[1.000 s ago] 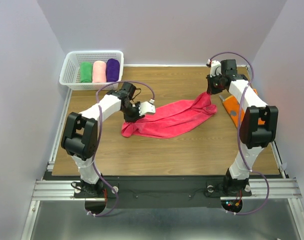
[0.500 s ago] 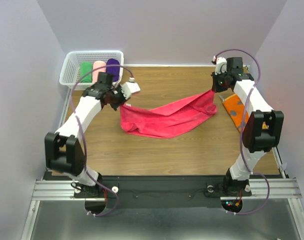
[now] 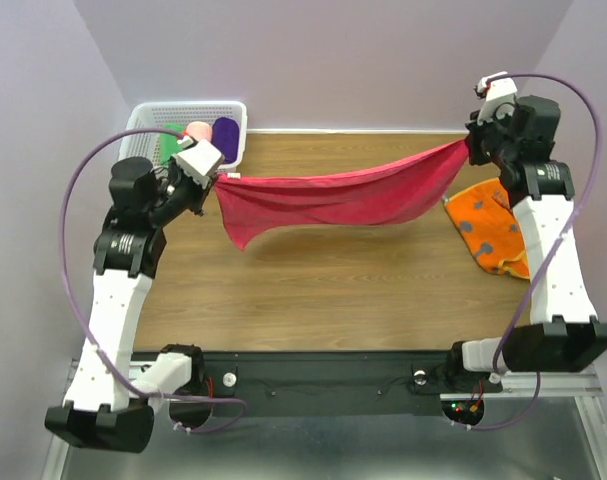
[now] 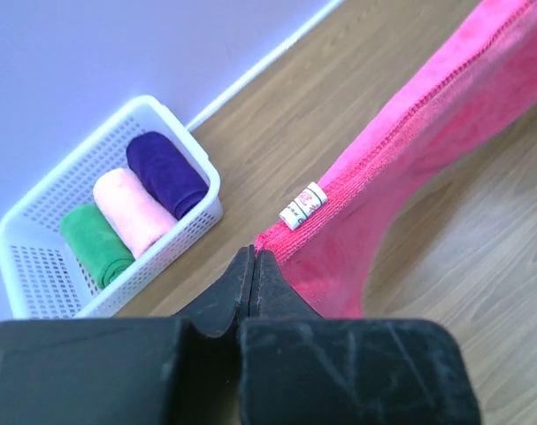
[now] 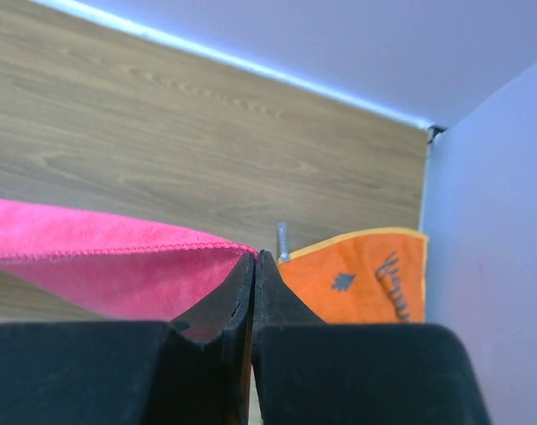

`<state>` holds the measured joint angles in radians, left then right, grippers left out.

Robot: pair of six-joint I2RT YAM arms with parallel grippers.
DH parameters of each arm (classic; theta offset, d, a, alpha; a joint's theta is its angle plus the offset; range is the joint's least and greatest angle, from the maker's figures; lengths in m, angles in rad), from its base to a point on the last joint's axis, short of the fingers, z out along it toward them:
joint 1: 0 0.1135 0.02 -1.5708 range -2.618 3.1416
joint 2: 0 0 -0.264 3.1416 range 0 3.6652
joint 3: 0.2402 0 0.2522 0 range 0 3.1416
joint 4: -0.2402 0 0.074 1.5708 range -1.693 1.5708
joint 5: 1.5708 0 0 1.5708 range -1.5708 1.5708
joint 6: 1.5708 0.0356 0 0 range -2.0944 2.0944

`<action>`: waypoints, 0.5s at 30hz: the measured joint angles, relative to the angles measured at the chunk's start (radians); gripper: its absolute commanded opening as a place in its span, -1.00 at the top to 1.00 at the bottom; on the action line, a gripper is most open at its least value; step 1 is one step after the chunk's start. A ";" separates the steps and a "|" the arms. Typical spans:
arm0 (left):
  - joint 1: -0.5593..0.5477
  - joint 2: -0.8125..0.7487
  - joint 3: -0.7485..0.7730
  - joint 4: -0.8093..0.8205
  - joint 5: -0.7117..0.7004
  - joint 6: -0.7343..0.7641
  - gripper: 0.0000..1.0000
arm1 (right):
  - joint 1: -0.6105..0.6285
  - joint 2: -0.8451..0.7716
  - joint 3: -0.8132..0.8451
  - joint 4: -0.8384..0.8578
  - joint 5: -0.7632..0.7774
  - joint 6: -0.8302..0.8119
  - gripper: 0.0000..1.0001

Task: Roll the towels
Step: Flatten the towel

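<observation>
The hot-pink towel point(image 3: 333, 198) hangs stretched in the air between both grippers, sagging at its lower left corner above the table. My left gripper point(image 3: 219, 177) is shut on its left corner; in the left wrist view point(image 4: 254, 254) the towel point(image 4: 410, 150) runs up to the right with a small white label on its hem. My right gripper point(image 3: 470, 145) is shut on its right corner; the right wrist view point(image 5: 255, 257) shows the pink towel point(image 5: 100, 261) to the left. The orange printed towel point(image 3: 491, 230) lies crumpled flat at the table's right side and also shows in the right wrist view point(image 5: 361, 279).
A white basket point(image 3: 143, 122) stands at the back left corner with green point(image 4: 95, 243), pale pink point(image 4: 131, 210) and purple point(image 4: 166, 171) rolls inside. Walls close in the table at the back and both sides.
Both arms have risen and spread apart, lifting the pink towel off the table and pulling it taut between them. The orange towel has not moved.
</observation>
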<state>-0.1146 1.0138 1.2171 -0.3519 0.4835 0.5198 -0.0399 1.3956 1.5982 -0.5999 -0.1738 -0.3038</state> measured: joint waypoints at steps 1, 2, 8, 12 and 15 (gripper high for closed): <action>0.001 -0.020 0.000 0.000 0.003 -0.014 1.00 | 0.000 -0.023 0.000 -0.001 0.003 -0.001 0.99; 0.002 -0.051 0.000 -0.001 0.011 -0.039 1.00 | 0.000 -0.061 0.000 -0.006 0.009 -0.006 0.99; 0.005 -0.213 0.000 -0.027 0.034 -0.104 1.00 | 0.000 -0.214 0.000 -0.045 0.014 -0.023 0.99; 0.005 -0.291 0.000 -0.060 0.039 -0.127 1.00 | 0.000 -0.277 0.000 -0.073 0.010 -0.034 0.99; 0.005 -0.293 0.001 -0.071 0.039 -0.132 1.00 | 0.000 -0.273 -0.002 -0.090 0.010 -0.039 0.99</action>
<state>-0.1101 0.7204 1.2179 -0.4229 0.5220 0.3874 -0.0399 1.1229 1.5959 -0.6895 -0.1638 -0.3428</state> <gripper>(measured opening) 0.026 0.021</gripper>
